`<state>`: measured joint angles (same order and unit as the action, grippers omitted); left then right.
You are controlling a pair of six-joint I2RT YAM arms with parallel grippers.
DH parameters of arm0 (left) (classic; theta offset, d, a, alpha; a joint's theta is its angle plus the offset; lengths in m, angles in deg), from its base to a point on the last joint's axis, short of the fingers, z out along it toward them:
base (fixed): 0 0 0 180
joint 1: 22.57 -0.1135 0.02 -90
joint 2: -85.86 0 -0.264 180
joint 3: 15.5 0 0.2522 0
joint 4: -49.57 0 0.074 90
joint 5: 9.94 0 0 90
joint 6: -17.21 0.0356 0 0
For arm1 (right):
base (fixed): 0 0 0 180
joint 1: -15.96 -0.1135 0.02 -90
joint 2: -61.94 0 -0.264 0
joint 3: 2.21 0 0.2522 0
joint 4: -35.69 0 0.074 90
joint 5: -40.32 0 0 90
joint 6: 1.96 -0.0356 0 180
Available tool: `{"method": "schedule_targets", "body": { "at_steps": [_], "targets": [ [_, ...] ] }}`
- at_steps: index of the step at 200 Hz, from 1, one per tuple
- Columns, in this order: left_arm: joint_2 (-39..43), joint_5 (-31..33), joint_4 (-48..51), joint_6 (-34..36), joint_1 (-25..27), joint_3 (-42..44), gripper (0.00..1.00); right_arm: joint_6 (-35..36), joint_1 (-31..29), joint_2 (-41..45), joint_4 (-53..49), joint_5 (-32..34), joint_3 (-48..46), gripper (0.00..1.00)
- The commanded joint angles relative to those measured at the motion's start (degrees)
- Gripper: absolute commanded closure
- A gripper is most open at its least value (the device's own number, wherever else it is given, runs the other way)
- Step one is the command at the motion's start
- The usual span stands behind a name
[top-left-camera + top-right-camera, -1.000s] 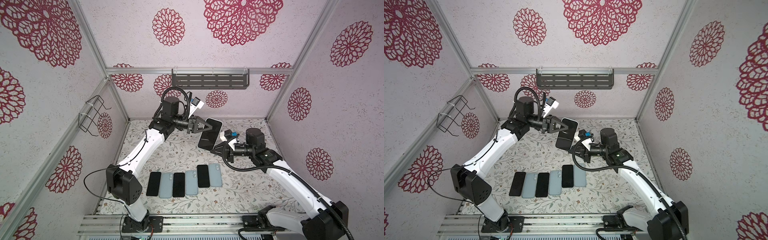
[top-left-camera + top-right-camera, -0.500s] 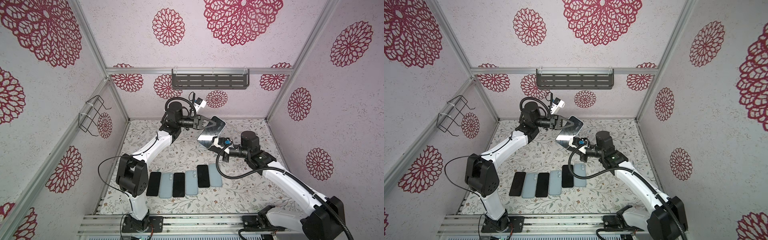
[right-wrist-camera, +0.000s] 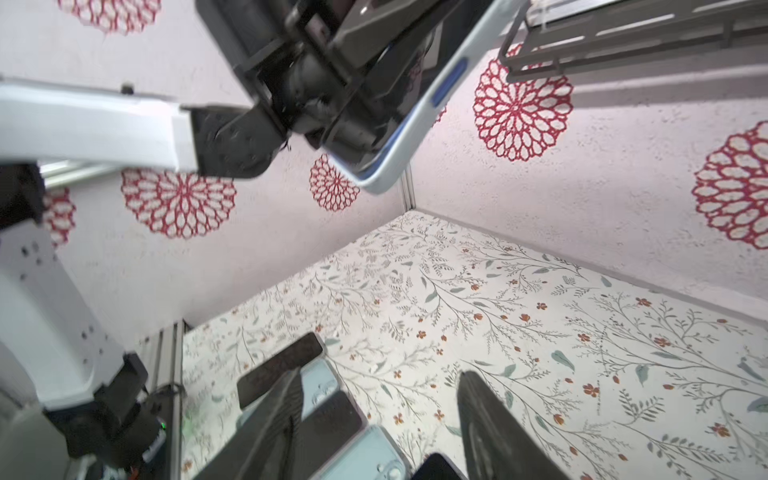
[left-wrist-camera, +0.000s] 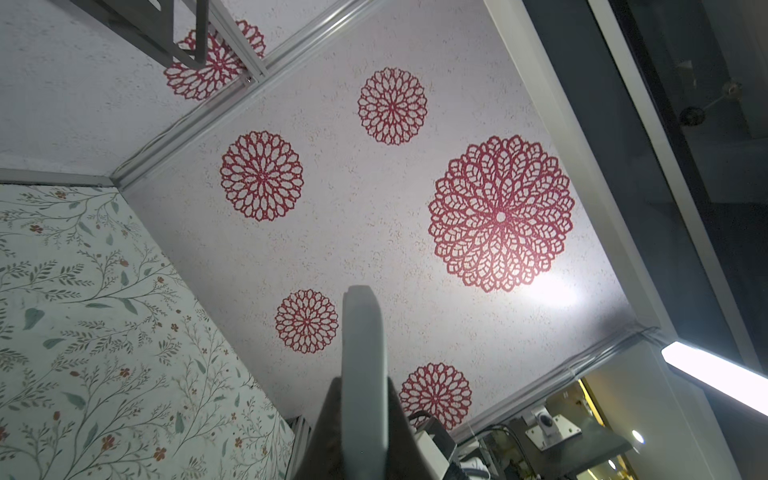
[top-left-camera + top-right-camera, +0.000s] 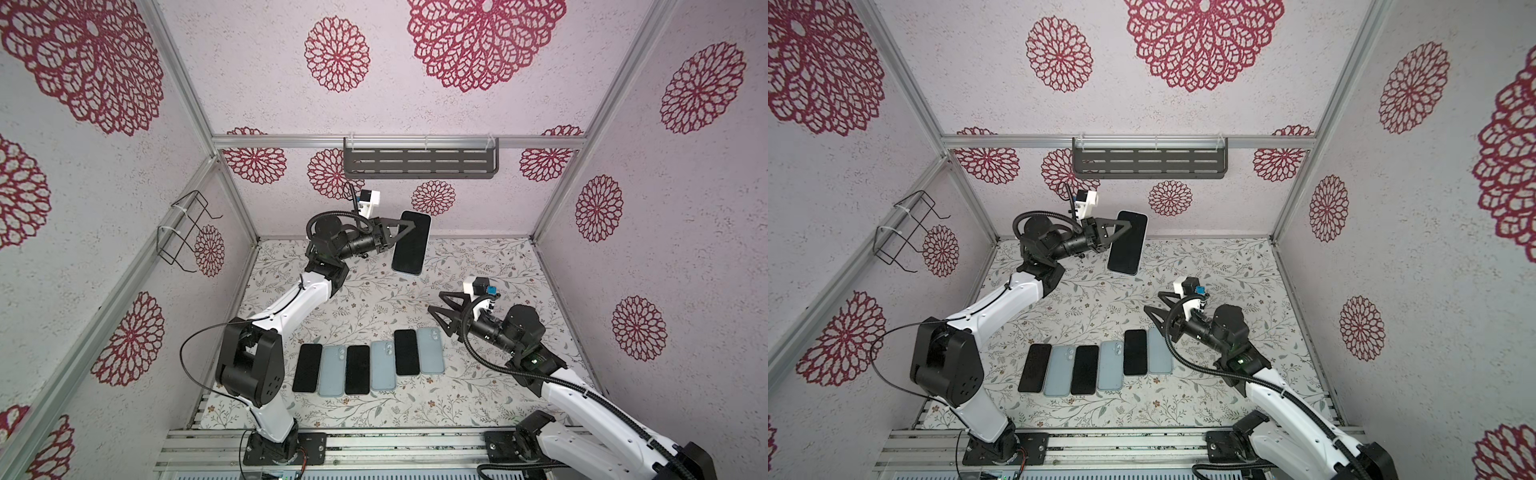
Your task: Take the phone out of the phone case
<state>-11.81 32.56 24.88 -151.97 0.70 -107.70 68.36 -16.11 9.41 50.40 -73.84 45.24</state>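
Nearest, six phone-shaped pieces (image 5: 368, 368), dark and pale blue by turns, lie in a row on the flowered bench (image 5: 478, 266). Just right of them, the right hand (image 5: 436, 302) hovers with jaws spread, holding nothing. Farther back, left of centre, the left hand (image 5: 405, 227) is clamped on the phone (image 5: 411, 249), held above the bench near the far wall, its pale blue phone case (image 3: 409, 137) on it.
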Motion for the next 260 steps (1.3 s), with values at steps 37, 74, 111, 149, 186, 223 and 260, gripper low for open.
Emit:
{"method": "schedule_targets", "body": {
  "at_steps": [37, 74, 111, 149, 186, 223, 260],
  "targets": [
    [4.2, 10.1, 1.2, -5.2, 1.2, 4.0, 1.00, -23.8, 0.3, -4.7, 15.2, 1.2, 3.5, 0.36],
    [4.5, 10.9, 0.5, -5.6, 1.9, 4.5, 1.00, -26.4, 0.5, -7.1, 17.9, 0.2, 4.0, 0.37],
    [4.2, 10.6, -1.7, -6.5, 2.7, 4.7, 1.00, -27.6, 1.0, -8.7, 19.4, 0.2, 3.7, 0.39],
    [4.3, 10.2, -2.9, -6.9, 3.2, 4.7, 1.00, -28.9, 1.8, -9.5, 21.4, 0.3, 3.0, 0.41],
    [4.0, 10.2, -4.4, -7.4, 3.7, 4.9, 1.00, -28.8, 2.3, -10.0, 21.7, 0.0, 2.9, 0.42],
    [3.9, 10.1, -4.9, -7.6, 4.0, 4.3, 1.00, -29.3, 2.5, -11.0, 22.6, -0.5, 2.8, 0.44],
    [4.0, 9.9, -5.6, -7.9, 4.3, 4.1, 1.00, -29.9, 2.8, -12.3, 23.3, -0.8, 2.5, 0.46]
  ]
}}
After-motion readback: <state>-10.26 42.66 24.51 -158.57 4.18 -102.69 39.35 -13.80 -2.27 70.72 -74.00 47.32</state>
